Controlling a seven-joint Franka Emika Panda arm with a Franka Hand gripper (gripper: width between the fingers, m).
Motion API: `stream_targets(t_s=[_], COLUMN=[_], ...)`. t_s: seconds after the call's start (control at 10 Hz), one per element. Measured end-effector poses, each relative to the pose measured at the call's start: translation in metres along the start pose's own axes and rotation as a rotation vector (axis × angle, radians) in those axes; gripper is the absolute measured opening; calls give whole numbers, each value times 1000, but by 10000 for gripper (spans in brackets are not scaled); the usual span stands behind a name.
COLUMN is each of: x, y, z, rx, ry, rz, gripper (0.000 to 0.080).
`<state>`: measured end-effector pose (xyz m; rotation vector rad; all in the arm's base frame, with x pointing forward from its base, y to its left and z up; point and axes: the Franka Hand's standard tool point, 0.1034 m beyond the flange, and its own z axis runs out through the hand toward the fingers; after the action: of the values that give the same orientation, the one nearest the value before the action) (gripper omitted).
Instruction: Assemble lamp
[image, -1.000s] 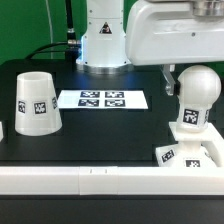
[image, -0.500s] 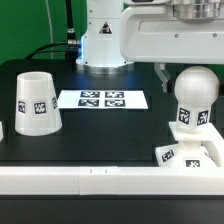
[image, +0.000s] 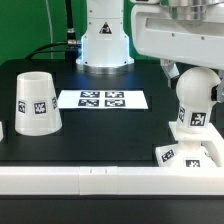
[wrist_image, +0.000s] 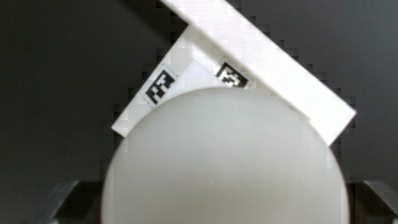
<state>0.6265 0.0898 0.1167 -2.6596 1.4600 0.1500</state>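
Observation:
The rounded white bulb (image: 196, 100) stands upright at the exterior view's right, held between my gripper's (image: 195, 78) fingers, which are shut on its upper part. Its tagged lower end is right over the flat square base (image: 186, 153) near the front rail; I cannot tell whether they touch. In the wrist view the bulb (wrist_image: 222, 150) fills most of the picture, with a dark finger (wrist_image: 71, 205) at each side and the tagged base (wrist_image: 178, 80) beyond it. The tapered shade (image: 35, 102) stands mouth-down at the exterior view's left, far from the gripper.
The marker board (image: 103, 99) lies flat in the middle, in front of the robot's pedestal (image: 103, 45). A long white rail (image: 90, 180) runs along the table's front edge, and it shows in the wrist view (wrist_image: 267, 55) beside the base.
The gripper with the bulb has turned in place, staying over the base. The shade and base have not moved.

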Motion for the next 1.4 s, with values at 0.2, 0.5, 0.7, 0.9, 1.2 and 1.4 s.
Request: stream_targets(t_s=[0.2,0.5,0.7,0.9,1.2,1.4], x=[-1,-5,-7,-5,-5,-6], y=[-1,-1,-2,-1,0,-1], z=[0,0,1,1,1,2], rx=[0,-9,-27,-28,-45,-92], ry=[0,2,19,17,25,54], rz=[8,-138,-368,-494,-715,-912], gripper=[577,695,698,698,698,698])
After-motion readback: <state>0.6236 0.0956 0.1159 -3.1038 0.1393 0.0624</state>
